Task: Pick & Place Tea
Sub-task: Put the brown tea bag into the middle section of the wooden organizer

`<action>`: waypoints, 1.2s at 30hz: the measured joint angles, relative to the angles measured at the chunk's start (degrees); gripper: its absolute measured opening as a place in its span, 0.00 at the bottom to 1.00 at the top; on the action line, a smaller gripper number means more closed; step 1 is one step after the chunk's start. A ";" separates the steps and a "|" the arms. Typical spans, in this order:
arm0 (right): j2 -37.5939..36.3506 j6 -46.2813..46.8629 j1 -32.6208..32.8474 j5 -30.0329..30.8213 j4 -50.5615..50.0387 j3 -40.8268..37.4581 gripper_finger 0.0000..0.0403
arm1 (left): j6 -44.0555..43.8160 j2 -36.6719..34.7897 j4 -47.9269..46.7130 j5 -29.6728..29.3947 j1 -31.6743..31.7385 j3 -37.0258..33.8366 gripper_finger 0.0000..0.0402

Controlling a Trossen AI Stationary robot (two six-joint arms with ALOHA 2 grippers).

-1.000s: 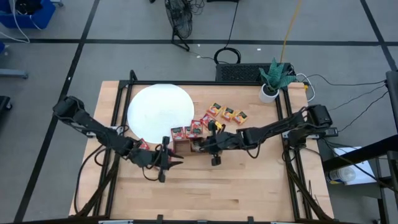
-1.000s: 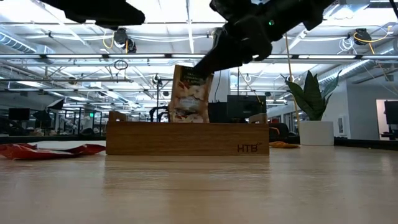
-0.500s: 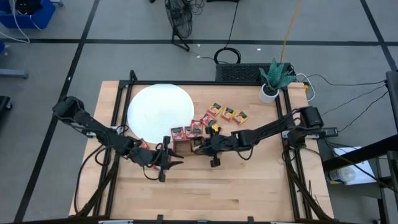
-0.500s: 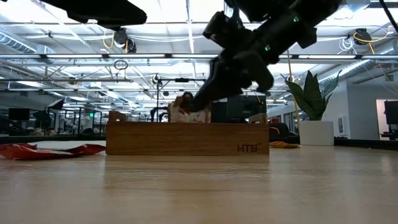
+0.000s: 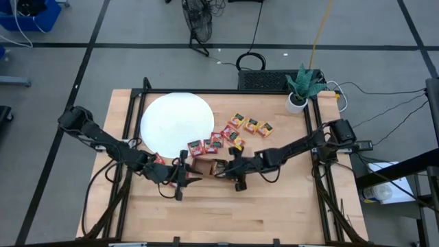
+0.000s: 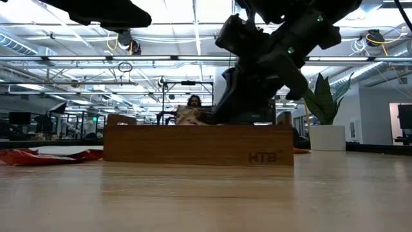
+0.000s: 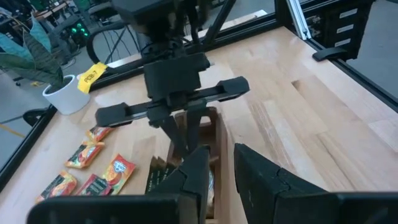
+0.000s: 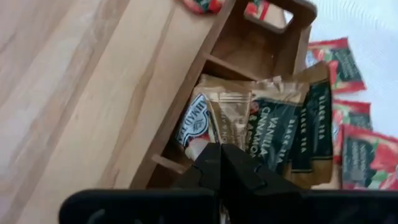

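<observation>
Inside the middle compartment of the wooden tray (image 8: 186,106), near the counter's (image 5: 274,206) centre, several pale and dark sachets (image 8: 249,127) lean together, one reading vanilla. Right pincer (image 8: 219,163) sits just over them with its fingers pressed together; whether they pinch a sachet I cannot tell. More red sachets (image 5: 214,142) and orange-yellow sachets (image 5: 252,125) lie loose on the counter between the tray and the far edge, beside the white disc (image 5: 175,122). Left pincer (image 5: 190,180) waits just off the tray's left end, fingers nearly closed and empty.
</observation>
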 joint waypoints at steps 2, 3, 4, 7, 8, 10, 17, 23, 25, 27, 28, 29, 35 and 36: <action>-0.01 0.87 0.45 0.09 -0.60 0.00 0.00 | -0.10 0.00 0.01 0.00 0.00 0.00 0.20; 0.01 0.96 0.70 0.09 -0.81 0.00 0.00 | -0.10 -0.01 0.05 0.00 0.00 0.00 0.20; -0.01 0.98 0.91 0.21 -0.95 0.00 0.00 | -0.12 -0.02 0.09 0.00 0.00 0.00 0.20; -0.28 1.00 1.61 1.73 -2.36 0.00 0.00 | -0.21 0.00 0.09 0.00 0.00 0.00 0.20; -0.50 1.21 1.70 1.72 -3.35 0.00 0.00 | -0.46 -0.02 0.10 0.00 0.00 0.00 0.20; -1.17 2.14 1.95 2.29 -5.46 0.00 0.00 | -0.85 -0.01 0.09 0.00 0.00 0.00 0.20; -4.30 3.47 3.51 5.46 -11.72 -0.04 0.00 | -1.43 -0.01 0.24 -0.03 0.00 0.00 0.20; -7.81 4.74 4.37 6.15 -13.98 -0.07 0.00 | -1.82 0.00 0.26 -0.06 0.00 0.00 0.20; -8.66 4.57 4.54 6.09 -13.24 -0.07 0.00 | -1.79 0.00 0.36 -0.07 0.00 0.00 0.20; -9.01 4.50 4.54 6.03 -12.31 -0.07 0.00 | -1.80 -0.01 0.44 -0.14 0.00 0.00 0.20; -9.02 4.33 4.54 6.03 -12.38 -0.07 0.00 | -1.80 0.00 0.44 -0.17 0.00 0.00 0.20; -9.02 4.30 4.50 6.00 -12.48 -0.07 0.00 | -1.80 -0.02 0.46 -0.15 0.00 0.00 0.20; -8.98 4.18 4.46 5.84 -9.57 -0.07 0.00 | -1.79 -0.02 0.59 -0.17 0.04 0.00 0.20; -8.97 4.20 4.46 5.71 -8.60 -0.07 0.00 | -1.68 0.00 0.59 -0.17 0.04 0.00 0.20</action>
